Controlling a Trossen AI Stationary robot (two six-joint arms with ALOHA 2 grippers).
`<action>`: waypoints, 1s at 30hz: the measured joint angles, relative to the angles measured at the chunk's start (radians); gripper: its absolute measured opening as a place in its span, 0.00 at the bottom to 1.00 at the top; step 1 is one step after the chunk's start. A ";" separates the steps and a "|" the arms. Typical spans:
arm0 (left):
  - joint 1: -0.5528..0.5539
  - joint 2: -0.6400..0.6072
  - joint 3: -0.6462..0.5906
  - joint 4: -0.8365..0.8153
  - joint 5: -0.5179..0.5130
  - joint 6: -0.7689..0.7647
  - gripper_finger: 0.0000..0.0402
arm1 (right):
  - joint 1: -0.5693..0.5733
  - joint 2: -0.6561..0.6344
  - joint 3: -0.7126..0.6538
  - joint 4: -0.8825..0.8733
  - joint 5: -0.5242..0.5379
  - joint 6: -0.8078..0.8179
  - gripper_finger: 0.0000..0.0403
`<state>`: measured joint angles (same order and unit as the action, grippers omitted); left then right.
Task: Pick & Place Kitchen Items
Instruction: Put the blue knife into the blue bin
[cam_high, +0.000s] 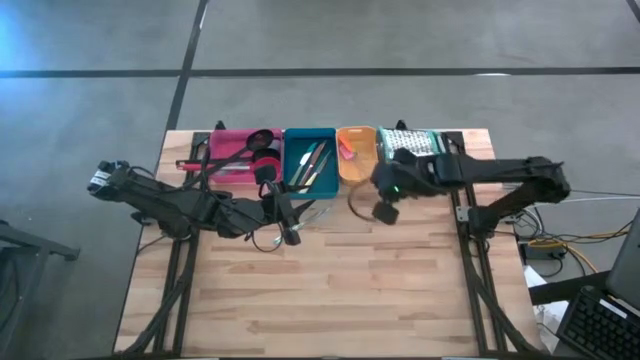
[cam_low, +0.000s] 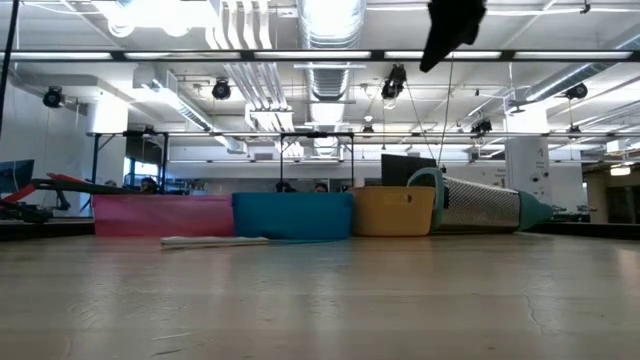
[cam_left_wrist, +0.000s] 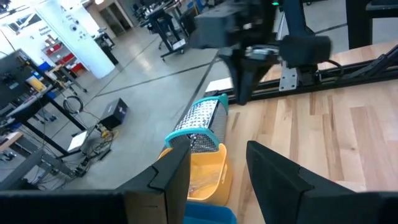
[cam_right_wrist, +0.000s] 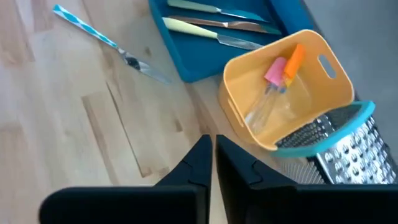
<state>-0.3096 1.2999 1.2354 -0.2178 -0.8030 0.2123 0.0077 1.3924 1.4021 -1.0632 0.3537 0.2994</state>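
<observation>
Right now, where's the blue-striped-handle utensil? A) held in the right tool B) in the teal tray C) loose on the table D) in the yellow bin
C: the blue-striped utensil lies flat on the bare wood of the table, outside the teal tray and the yellow bin; the right tool has its fingers together with nothing between them.

Counter (cam_high: 330, 290): pale wood planks, filling the lower centre of the high view. Floor (cam_high: 420, 35): grey concrete with dark seam lines, across the top of the high view. Ceiling (cam_low: 330, 30) in the low view, top: exposed ducts, pipes and bright strip lights. Black frame stand (cam_low: 320, 150) at mid-height, centre. White column (cam_left_wrist: 74, 31), upper left of the left wrist view. Keyboard (cam_high: 600, 325) at lower right of the high view.
</observation>
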 joint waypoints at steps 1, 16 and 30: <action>0.000 0.000 0.000 0.000 0.000 -0.003 0.40 | 0.024 -0.016 -0.026 0.007 0.026 0.018 0.03; 0.006 0.005 0.000 -0.009 -0.001 -0.004 0.40 | 0.132 -0.146 -0.346 0.159 0.125 0.094 0.02; 0.006 0.005 0.000 -0.010 -0.002 -0.005 0.40 | 0.169 -0.175 -0.386 0.245 0.107 0.094 0.02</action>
<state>-0.3031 1.3048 1.2354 -0.2276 -0.8055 0.2069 0.1767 1.2175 1.0160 -0.8183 0.4606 0.3939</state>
